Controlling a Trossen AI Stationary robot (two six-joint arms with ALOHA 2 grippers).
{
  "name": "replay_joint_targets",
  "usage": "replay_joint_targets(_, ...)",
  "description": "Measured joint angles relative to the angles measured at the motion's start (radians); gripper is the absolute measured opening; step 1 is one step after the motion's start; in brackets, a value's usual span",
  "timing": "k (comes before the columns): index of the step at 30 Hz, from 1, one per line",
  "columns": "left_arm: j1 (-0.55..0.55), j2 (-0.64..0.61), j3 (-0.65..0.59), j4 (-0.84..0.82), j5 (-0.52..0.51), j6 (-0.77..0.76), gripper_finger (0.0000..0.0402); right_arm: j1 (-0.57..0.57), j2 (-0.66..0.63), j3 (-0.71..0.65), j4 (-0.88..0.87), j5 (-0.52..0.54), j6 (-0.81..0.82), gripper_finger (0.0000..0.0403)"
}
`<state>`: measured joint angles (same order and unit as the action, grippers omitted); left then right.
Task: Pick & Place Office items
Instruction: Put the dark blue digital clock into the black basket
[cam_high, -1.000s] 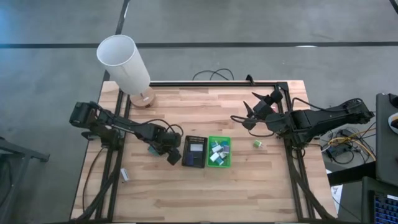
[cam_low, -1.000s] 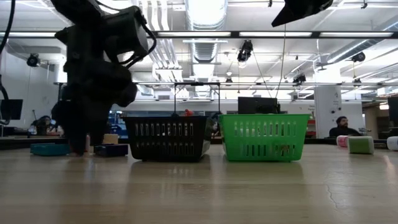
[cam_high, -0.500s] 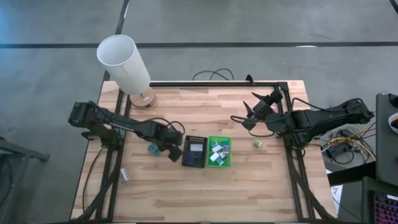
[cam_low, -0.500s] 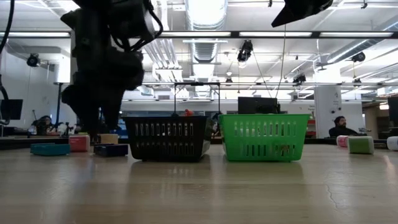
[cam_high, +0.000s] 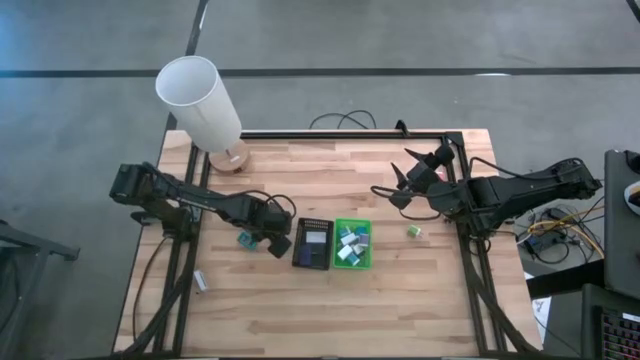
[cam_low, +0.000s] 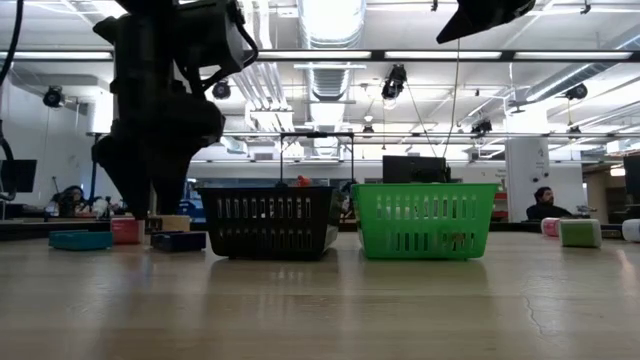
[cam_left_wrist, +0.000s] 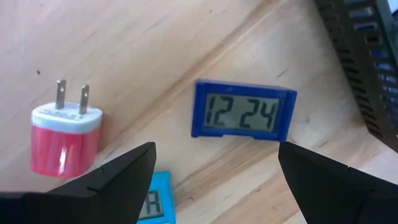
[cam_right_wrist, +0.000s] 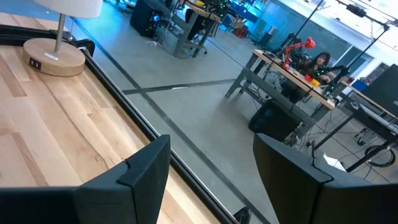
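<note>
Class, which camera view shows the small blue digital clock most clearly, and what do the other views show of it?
The left wrist view: the blue clock lies flat on the wood, digits readable, between the open left gripper fingers. The low view shows only its dark-blue edge. In the high view the arm hides it; the right wrist view misses it.

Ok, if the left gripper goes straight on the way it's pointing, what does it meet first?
Most likely the blue digital clock, lying on the table between the left gripper's open fingers; depth is uncertain.

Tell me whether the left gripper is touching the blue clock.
Apart. The left wrist view shows the blue clock lying on bare wood between the open left gripper's fingers, with a gap on each side.
</note>
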<state>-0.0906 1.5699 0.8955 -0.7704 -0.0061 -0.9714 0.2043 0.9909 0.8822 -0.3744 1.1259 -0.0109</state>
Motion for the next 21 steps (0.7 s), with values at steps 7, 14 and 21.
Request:
replay_joint_targets(7,0.0,0.0,0.0,0.041,-0.006,0.008,0.0346,0.0,0.0,0.0,0.0,0.0,0.0,0.0228)
replay_joint_targets(14,0.0,0.0,0.0,0.22,-0.008,0.076,0.0346,0.0,0.0,0.0,0.0,0.0,0.0,0.0228)
replay_joint_targets(21,0.0,0.0,0.0,0.191,-0.061,0.078,0.0346,0.0,0.0,-0.002,0.001,0.0,0.0,0.0228)
